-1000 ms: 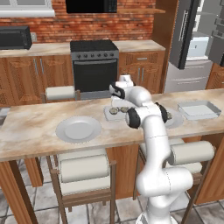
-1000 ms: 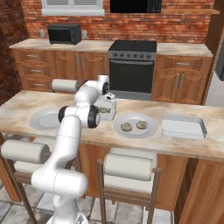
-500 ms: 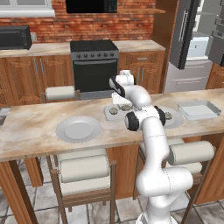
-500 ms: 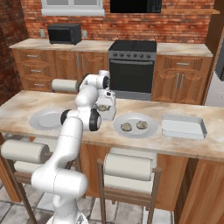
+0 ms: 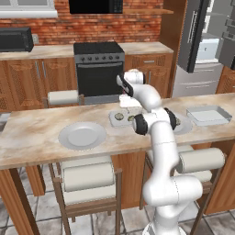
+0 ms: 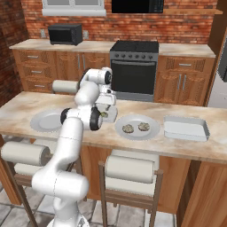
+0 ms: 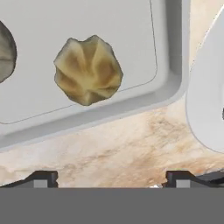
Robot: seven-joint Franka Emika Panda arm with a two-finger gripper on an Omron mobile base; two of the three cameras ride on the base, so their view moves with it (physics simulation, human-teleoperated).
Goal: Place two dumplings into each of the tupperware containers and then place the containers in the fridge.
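Fingers [image 7: 42,178] stand wide apart, empty, above the tabletop [image 7: 113,148] just short of the near container [image 7: 109,109]. Two dumplings [image 7: 88,70] lie inside it. Beyond, two more dumplings [image 6: 128,128] sit on a plate [image 6: 153,131]; the second container [image 6: 185,128] is beside it, the fridge [image 5: 195,34] open behind.

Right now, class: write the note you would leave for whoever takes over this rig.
End effector: open, empty, above the near tupperware container.
Near container: two dumplings inside, one whole in the hand view, the other cut by its edge.
Round plate: two dumplings left.
Second container: empty, right of that plate.
Fridge: door open.
Left: fill the second container, put both in the fridge.
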